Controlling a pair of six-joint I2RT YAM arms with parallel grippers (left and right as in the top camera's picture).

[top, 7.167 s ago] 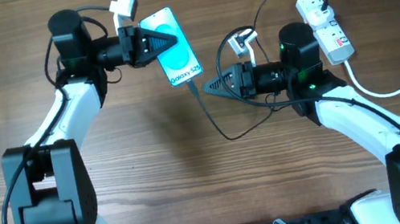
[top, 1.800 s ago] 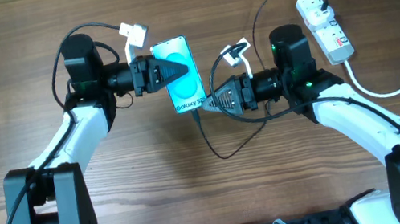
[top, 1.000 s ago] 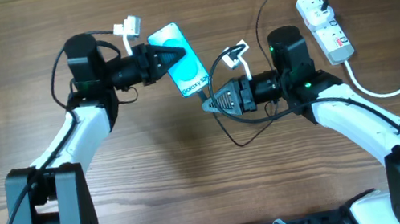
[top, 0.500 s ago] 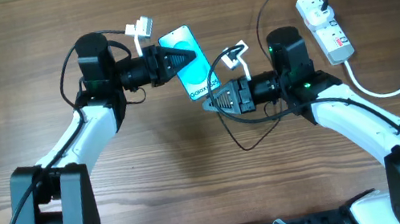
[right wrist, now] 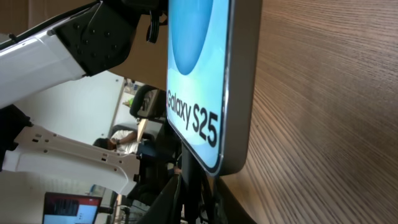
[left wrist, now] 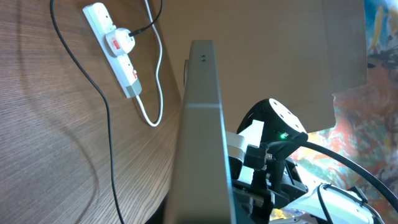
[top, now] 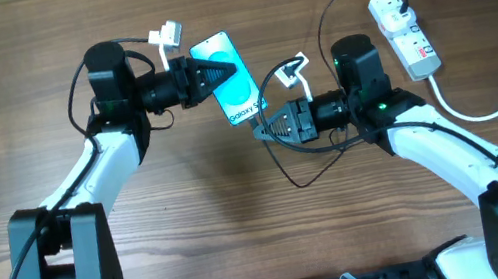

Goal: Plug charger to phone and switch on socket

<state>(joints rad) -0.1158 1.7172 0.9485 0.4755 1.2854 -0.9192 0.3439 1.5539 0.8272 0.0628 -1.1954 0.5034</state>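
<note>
Wood-grain counter (top: pixel 193 230) runs under both arms, with the work going on left of centre. Against the picture from 0.5 s ago, the phone (top: pixel 232 86) sits a touch further left, and the left arm has drawn back with it, while the right arm has barely shifted. The 2 ends are therefore no closer, and I judge the plug to be already in the phone's port.

The left pincer (top: pixel 208 73) clamps the phone's middle and holds it off the counter, its near end slanting right. The right pincer (top: pixel 264 128) is narrow, apparently pinched on the plug tip of the charger (left wrist: pixel 112 155), just beside the phone's near end. The tip has entered the port.

The phone shows a bright blue-teal screen, a pale edge and "Galaxy S25" at the end facing the right pincer. The socket (top: pixel 406 37) lies far right, well apart from both pincers, its switch yet to be pressed.
</note>
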